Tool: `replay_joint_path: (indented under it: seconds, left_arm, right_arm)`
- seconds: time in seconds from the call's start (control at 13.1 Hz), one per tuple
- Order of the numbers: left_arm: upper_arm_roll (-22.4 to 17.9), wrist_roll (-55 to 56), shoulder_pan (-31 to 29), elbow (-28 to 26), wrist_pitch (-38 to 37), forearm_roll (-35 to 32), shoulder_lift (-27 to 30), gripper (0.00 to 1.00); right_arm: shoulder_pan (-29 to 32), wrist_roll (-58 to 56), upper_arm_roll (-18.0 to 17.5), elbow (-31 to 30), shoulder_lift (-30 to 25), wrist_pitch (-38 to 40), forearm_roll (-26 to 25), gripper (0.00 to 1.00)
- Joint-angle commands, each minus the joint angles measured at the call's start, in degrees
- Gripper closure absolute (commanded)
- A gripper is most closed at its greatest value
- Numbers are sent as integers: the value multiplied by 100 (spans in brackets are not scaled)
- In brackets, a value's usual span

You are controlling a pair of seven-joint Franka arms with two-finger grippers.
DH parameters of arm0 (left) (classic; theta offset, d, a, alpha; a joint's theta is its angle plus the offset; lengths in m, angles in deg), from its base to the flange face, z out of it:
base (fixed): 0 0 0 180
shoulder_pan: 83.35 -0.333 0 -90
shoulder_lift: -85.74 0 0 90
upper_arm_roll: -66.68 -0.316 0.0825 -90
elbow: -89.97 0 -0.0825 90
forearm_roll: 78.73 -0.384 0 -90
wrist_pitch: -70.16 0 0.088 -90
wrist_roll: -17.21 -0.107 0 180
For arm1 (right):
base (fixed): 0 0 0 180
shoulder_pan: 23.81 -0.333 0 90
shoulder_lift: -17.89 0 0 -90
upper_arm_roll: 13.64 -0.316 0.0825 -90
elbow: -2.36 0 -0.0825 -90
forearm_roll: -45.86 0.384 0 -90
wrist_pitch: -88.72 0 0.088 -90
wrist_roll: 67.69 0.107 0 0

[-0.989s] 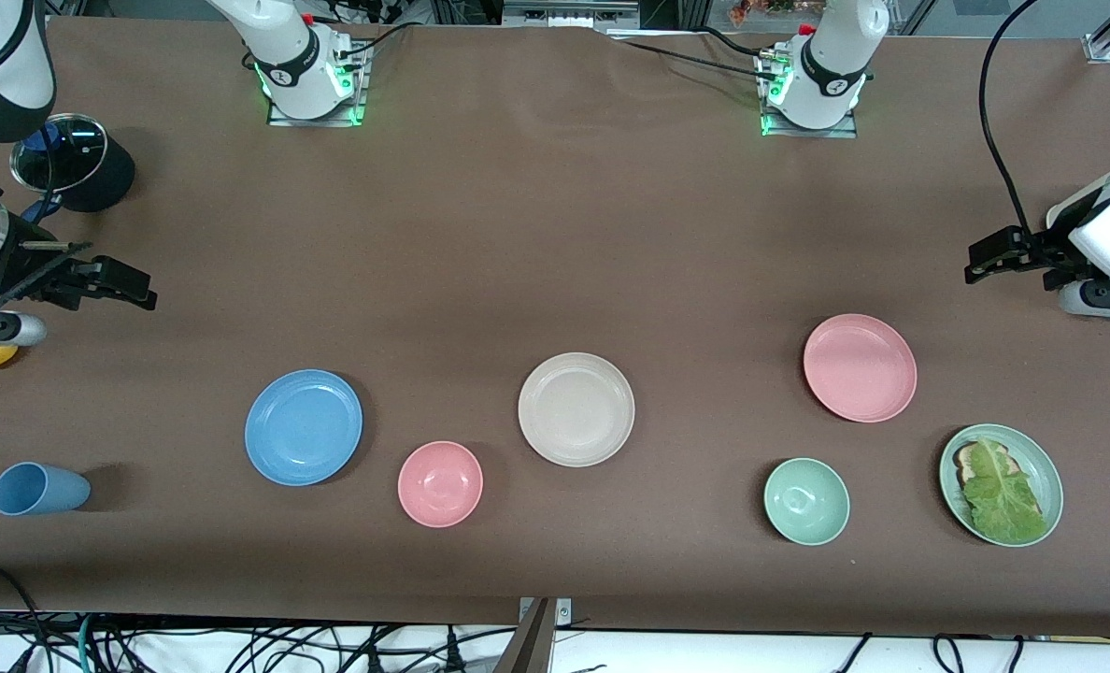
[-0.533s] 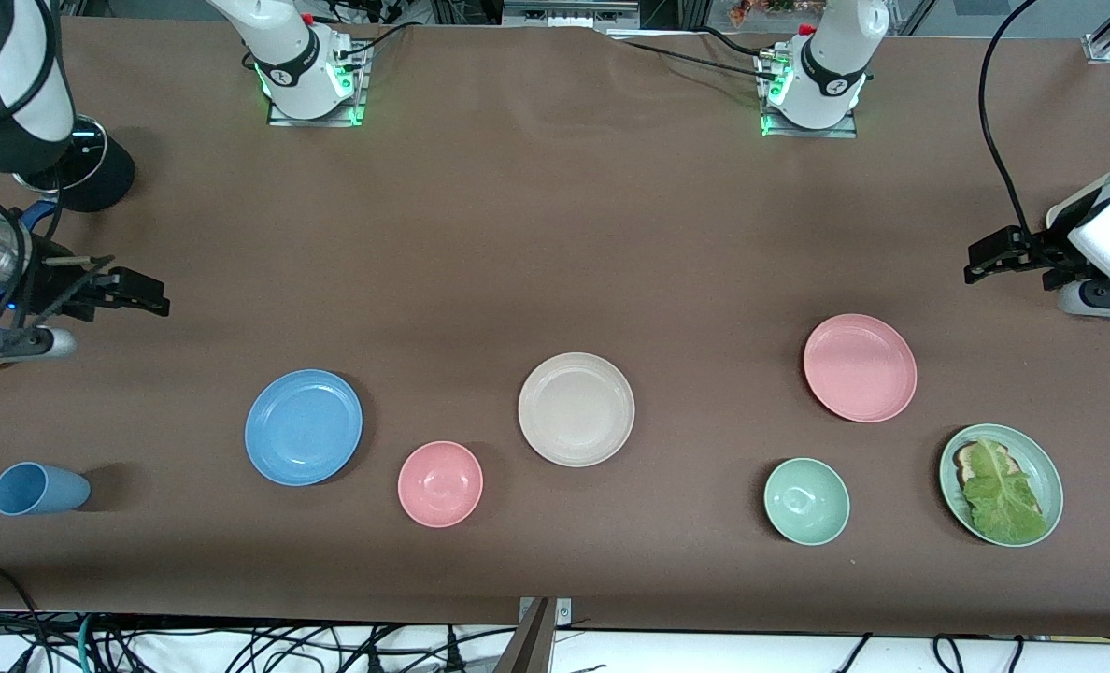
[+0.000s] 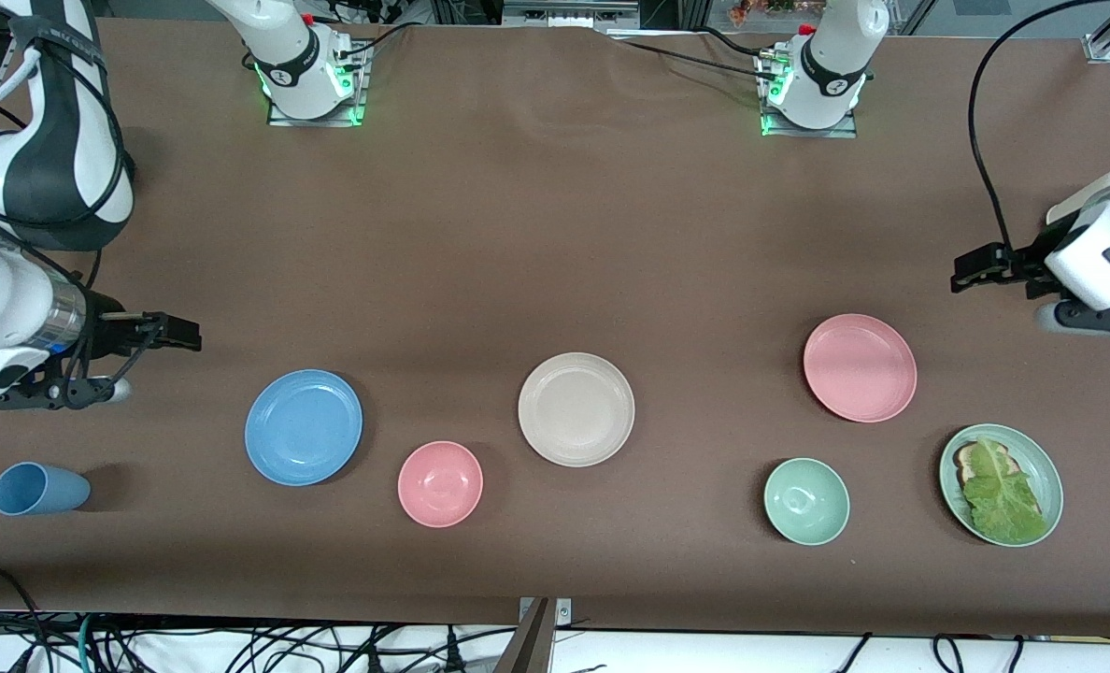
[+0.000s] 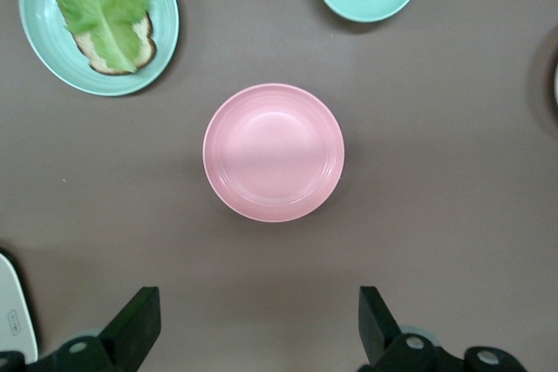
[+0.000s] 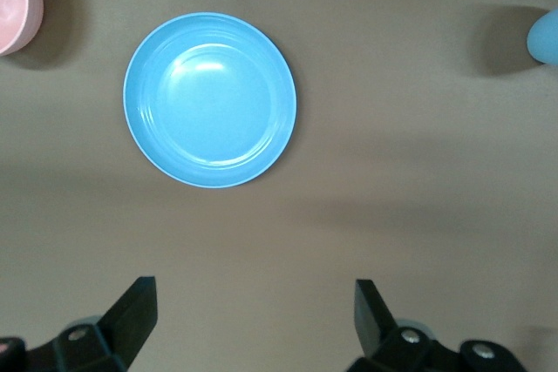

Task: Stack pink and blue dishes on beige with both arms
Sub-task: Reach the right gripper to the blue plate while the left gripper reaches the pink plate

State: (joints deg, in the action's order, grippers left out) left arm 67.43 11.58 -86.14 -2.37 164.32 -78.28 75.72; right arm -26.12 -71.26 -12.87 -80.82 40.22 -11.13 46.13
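Nearest the camera, nothing you cared about had shifted: the blue cup [image 3: 39,489], pink bowl [image 3: 440,483], green bowl [image 3: 806,501] and the lettuce plate [image 3: 1001,484] all sat where they were a second before. One row farther up, the three plates had not moved either. The blue plate [image 3: 304,427] lay toward the right arm's end of the surface, the beige plate [image 3: 576,408] in the middle, and the pink plate [image 3: 860,367] toward the left arm's end, all well apart and nothing stacked.

What changed was your arms. The right tool [image 3: 177,333] had swung in from the surface's edge toward the blue plate over that second, its fingers spread wide and empty; its wrist view showed the plate ahead of the open fingers [image 5: 131,315]. The left tool [image 3: 980,262] had edged a little toward the pink plate (a much smaller move), also spread wide with nothing between the fingers [image 4: 139,324].

Judging by that, you were in the approach for both pickups, and neither plate had been touched.
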Motion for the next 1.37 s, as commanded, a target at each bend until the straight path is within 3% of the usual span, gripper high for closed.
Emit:
replay_joint_path:
  seconds: [0.0,0.23,0.61,0.91,1.29]
  left_arm:
    - [-22,26,7,41,23,-89,-551,0]
    - [-57,9,-37,50,111,-202,-1246,0]
    - [-48,-97,-424,-73,1146,-282,-1871,0]
    - [-31,-764,-731,-266,1806,-273,-2223,0]
    - [-22,-817,-820,-1259,3064,-265,-2241,0]
  right_arm:
    - [3,-144,-42,179,-132,158,-62,0]
    - [-15,-83,-51,285,-370,589,-36,0]
    - [-15,-118,-34,259,-196,388,-80,0]
    - [-15,-109,-34,215,559,-506,-98,0]
    - [29,-117,-34,224,1579,-1729,-98,0]
